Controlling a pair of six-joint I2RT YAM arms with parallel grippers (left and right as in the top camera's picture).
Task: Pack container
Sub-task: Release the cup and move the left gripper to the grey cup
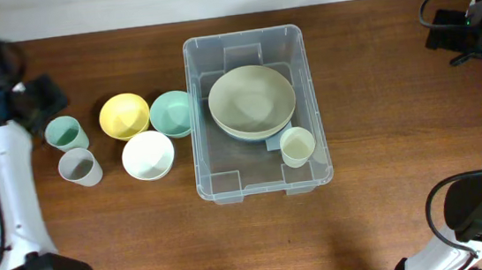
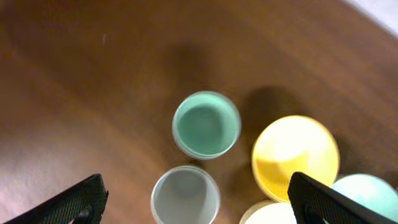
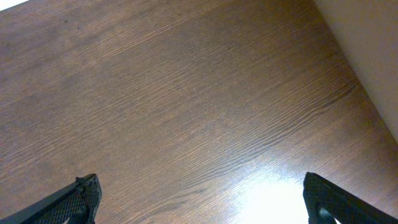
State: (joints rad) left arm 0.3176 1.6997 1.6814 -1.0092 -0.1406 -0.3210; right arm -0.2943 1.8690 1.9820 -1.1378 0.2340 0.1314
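Left pincer [image 2: 196, 186]: yours on the left stands spread wide and pinches nothing. It hangs above the far left of the table [image 1: 379, 95], over the two loose cups.
Right pincer [image 3: 200, 186]: spread wide as well, with nothing in it. You see only bare wood beneath it, at the far right corner.
Container [image 1: 219, 180]: it sits mid-table, well apart from both pincers. It is to the right of your left one, and to the left of and nearer than your right one.
Contents of the container: a large sage-beige bowl [image 1: 252, 98] is nested on a blue-grey bowl [image 1: 270, 137], of which you see only the near edge. A cream cup [image 1: 297, 145] stands upright just beside them, toward the near right corner.
Outside, bowls: a yellow bowl [image 1: 124, 116] and a mint bowl [image 1: 171, 113] stand side by side. The mint one is just beside the container's left wall, and a white bowl [image 1: 147, 155] sits nearer, close to both.
Outside, cups: a green cup [image 1: 64, 132] and, nearer, a grey cup [image 1: 78, 167] stand upright and empty, left of the bowls.
Materials and shapes: the container is clear, see-through plastic, rectangular with a rounded rim and moulded recesses. The bowls and cups are round, smooth and matte. The table is dark brown wood with visible grain.
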